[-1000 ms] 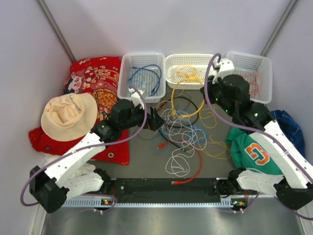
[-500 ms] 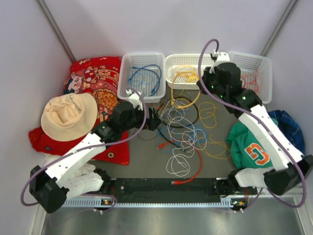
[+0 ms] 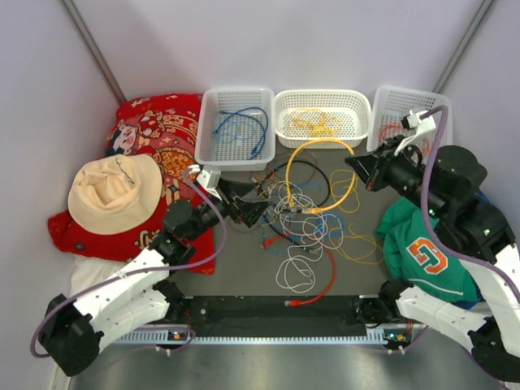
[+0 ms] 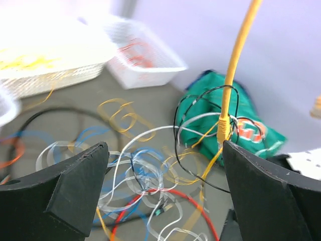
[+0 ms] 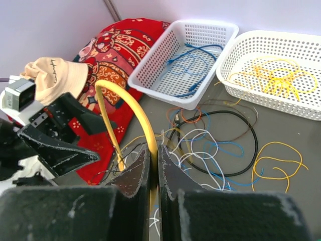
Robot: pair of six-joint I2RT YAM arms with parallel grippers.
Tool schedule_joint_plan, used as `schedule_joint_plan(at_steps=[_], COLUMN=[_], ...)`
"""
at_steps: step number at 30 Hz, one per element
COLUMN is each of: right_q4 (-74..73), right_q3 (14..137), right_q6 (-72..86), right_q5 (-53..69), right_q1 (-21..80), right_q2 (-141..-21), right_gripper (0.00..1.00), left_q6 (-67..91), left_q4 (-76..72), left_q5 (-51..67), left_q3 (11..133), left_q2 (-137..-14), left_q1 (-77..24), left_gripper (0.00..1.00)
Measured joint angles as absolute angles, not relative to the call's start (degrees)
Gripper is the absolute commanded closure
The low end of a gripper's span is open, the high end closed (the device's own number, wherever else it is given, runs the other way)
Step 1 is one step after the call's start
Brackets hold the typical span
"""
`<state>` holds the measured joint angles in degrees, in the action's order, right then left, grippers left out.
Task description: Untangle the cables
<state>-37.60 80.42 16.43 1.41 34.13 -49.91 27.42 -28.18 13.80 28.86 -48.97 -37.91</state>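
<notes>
So the cables (image 3: 305, 219) are mostly one big loose knot in the middle of the grey counter (image 3: 236, 260): thin white, blue, black and yellow loops all over each other, plus a red-orange one (image 3: 321, 284) curling along the near side. One fat yellow cable (image 3: 321, 143) is lifted out of the mess and arches up over it. The right gripper (image 5: 153, 155) is clenched on that cable, fingers pinched tight around it. In the left wrist view its plug (image 4: 223, 129) hangs low, with a couple of thin black and white wires draped off it.

The left gripper (image 3: 244, 207) sits at the left edge of the knot, jaws spread wide with nothing between them.

The place is a little booth with plain pale walls (image 3: 268, 41) on three sides.

At the far edge of the counter there are three white mesh baskets in a row. The left basket (image 3: 207, 122) has a blue cable (image 3: 244, 130) in it, the middle basket (image 3: 321, 94) has thin yellow ones (image 3: 313, 123), and the right basket (image 3: 406, 91) has a red-orange one (image 3: 390, 130).

Other clutter: a red patterned cloth (image 3: 158, 130) on the left with a beige hat (image 3: 114, 191) lying on it, and a green shirt (image 3: 422, 252) with an orange letter on the right.
</notes>
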Motion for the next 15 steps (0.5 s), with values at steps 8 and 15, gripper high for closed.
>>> schedule_joint_plan(at_steps=[8, 15], right_q4=[-41.95, -44.71], right_q3=[84.86, 88.01], right_q6=[17.45, 17.85], right_q5=[3.84, 5.21], right_q1=[34.17, 34.24], right_q2=[-50.24, -51.83], right_gripper=[1.00, 1.00], left_q6=[33.54, 39.16], left_q4=[-54.26, -67.31], left_q5=[24.03, 28.95], left_q3=[26.83, 26.92], left_q2=[-59.81, -70.61], left_q1=[-40.27, -43.22], left_gripper=[0.01, 0.01])
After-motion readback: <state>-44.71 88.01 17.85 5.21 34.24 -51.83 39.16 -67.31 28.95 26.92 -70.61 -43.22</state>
